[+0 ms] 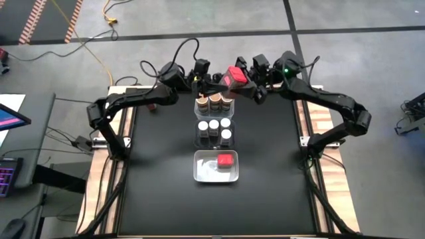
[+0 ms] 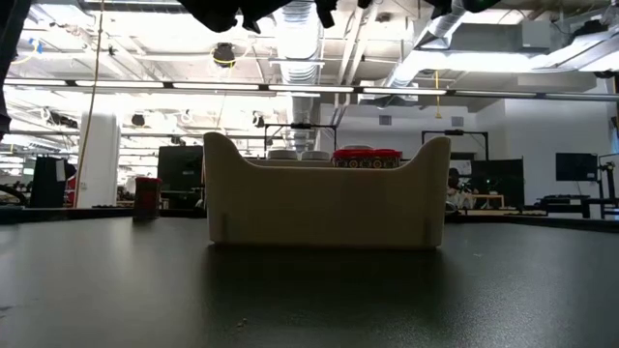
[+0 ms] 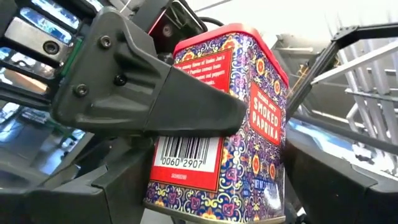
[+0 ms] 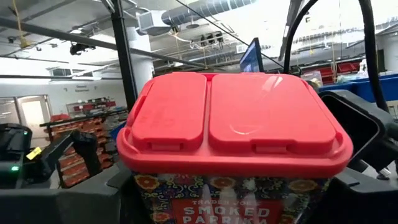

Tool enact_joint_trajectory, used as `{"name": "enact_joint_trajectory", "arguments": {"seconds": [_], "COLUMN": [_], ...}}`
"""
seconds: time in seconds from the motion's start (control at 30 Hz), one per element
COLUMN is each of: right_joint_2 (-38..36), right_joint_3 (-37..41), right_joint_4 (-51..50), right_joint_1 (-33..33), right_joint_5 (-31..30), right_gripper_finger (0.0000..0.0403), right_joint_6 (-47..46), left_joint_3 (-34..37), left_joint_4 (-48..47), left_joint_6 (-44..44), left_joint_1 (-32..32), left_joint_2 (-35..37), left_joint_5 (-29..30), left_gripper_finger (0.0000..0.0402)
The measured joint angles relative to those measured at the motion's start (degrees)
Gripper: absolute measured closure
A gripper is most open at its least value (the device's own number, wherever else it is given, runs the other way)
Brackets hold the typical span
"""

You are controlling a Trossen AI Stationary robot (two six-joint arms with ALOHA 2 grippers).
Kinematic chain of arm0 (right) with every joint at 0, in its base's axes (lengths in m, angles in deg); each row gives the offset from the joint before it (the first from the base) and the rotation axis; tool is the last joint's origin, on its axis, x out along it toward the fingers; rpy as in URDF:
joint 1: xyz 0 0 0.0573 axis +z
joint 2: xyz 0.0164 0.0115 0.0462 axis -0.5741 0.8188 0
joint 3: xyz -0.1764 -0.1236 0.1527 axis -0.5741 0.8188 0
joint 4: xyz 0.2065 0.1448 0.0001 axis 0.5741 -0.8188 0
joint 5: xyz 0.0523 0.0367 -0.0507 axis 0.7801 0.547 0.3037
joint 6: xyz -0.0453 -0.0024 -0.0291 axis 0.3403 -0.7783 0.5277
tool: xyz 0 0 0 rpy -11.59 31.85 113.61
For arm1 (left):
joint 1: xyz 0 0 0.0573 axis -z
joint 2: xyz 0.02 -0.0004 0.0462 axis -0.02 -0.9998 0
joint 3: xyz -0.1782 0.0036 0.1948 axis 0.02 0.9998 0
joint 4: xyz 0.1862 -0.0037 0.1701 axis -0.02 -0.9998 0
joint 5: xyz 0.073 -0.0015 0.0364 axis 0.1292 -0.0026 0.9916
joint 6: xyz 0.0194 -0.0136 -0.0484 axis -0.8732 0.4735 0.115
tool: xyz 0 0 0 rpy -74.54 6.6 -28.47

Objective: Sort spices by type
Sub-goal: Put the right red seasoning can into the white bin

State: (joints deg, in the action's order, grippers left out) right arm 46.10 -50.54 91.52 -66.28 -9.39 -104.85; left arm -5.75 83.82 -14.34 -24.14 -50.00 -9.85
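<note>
A red-topped spice tin [image 1: 234, 75] marked smoked paprika hangs above the far end of the table between my two grippers. My left gripper [image 1: 218, 79] comes at it from the left and my right gripper [image 1: 250, 82] from the right, each shut on it. Below stand three clear bins in a row. The far bin [image 1: 199, 106] holds tan-topped jars, the middle bin [image 1: 199, 133] white-topped jars. The near bin [image 1: 199, 169] holds one red-topped tin [image 1: 226, 160]. Another small jar [image 1: 153, 106] stands on its base at the far left. My left gripper has the tin's bottom end [image 3: 163, 194] between its two fingers, one on each of two opposite sides. The fingers come from the table's left, slanting a little upward. The tin is lifted clear above the far bin. My right gripper pinches the tin between its two fingers, one of them lying across the barcode side [image 3: 186, 152]. It comes from the table's right, about level. The red lid [image 4: 236, 118] faces its wrist camera. The tin sits tilted, clear of everything below.
The three bins stand along the table's middle line under the arms. In the low view the near bin [image 2: 329, 208] hides the others. Bare black tabletop lies left, right and in front of the bins.
</note>
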Motion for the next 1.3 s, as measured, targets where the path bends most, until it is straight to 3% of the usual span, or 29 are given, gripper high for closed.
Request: {"name": "enact_joint_trajectory", "arguments": {"seconds": [0.13,0.3,0.4,0.63,1.0,1.3], "right_joint_2": [0.0,-0.1,0.1,0.1,0.0,-0.3], "right_joint_3": [0.0,0.0,0.0,0.0,0.0,0.0], "right_joint_4": [0.2,-0.1,-1.2,-1.0,-2.9,-5.0], "right_joint_1": [0.0,-0.9,-1.6,-2.3,-3.3,-3.8], "right_joint_5": [-0.6,-3.3,-3.7,-3.4,-0.6,2.6], "right_gripper_finger": [0.0091,0.0029,0.0013,0.0020,0.0019,0.0019], "right_joint_6": [-0.3,-2.6,-2.8,-2.8,-2.3,-3.0], "left_joint_3": [0.0,0.0,0.1,0.1,0.1,0.2], "left_joint_4": [0.0,-0.3,-0.8,-0.3,-0.9,-1.3], "left_joint_6": [1.2,3.3,3.2,2.7,3.1,2.4], "left_joint_1": [0.0,0.1,0.1,0.2,-0.4,-0.4], "left_joint_2": [0.0,0.0,-0.2,0.0,-0.1,-0.2], "left_joint_5": [0.8,2.3,2.5,2.6,2.8,1.3], "left_gripper_finger": [0.0070,0.0070,0.0070,0.0080,0.0170,0.0164]}}
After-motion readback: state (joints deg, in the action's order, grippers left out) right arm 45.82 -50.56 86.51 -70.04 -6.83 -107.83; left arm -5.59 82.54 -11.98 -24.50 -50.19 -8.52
